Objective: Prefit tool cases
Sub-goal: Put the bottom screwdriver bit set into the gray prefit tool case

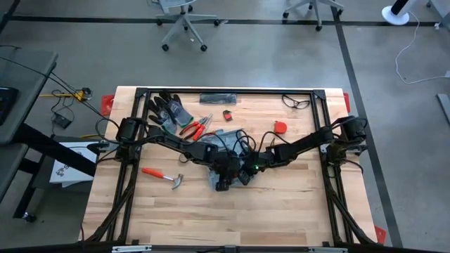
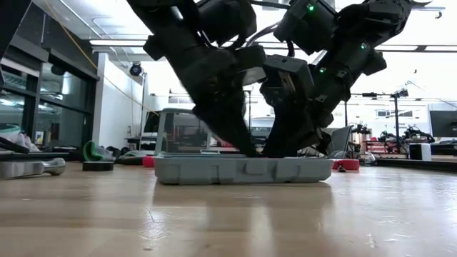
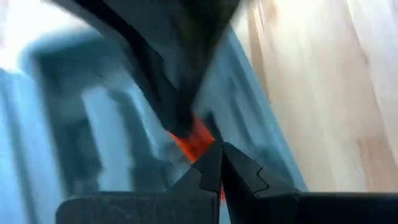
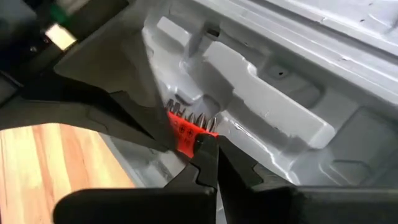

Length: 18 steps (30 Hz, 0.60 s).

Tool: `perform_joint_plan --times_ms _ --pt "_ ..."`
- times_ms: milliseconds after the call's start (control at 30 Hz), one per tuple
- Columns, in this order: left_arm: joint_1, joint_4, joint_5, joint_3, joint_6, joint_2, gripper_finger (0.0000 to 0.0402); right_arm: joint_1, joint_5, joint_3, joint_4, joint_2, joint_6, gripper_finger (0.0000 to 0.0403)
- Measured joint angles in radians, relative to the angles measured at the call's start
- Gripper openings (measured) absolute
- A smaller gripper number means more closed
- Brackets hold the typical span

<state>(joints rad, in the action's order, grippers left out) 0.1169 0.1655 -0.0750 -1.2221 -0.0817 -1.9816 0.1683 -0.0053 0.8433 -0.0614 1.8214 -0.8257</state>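
Open tool case [image 2: 243, 170] mid-table, left claw [image 3: 214, 163] and right claw [image 4: 208, 155] closed inside it

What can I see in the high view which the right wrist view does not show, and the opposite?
Only the high view shows the table with loose tools: a hammer, pliers, dark gloves and safety glasses.

Only the right wrist view shows the moulded recesses inside the case and a small orange holder with bits at the shut fingertips of the right hand.

Both show the tool case and the two arms meeting over it.
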Motion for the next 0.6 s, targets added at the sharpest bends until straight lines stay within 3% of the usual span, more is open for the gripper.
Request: perform_joint_plan --times_ms 200,600 --pt "0.002 -0.022 0.055 0.0 -0.04 -0.001 0.0 0.002 -0.014 -0.002 0.001 0.002 -0.003 0.0" --pt "0.014 -0.047 -0.025 -0.009 -0.078 -0.106 0.0 0.003 -0.059 -0.007 0.01 0.0 -0.007 0.0"
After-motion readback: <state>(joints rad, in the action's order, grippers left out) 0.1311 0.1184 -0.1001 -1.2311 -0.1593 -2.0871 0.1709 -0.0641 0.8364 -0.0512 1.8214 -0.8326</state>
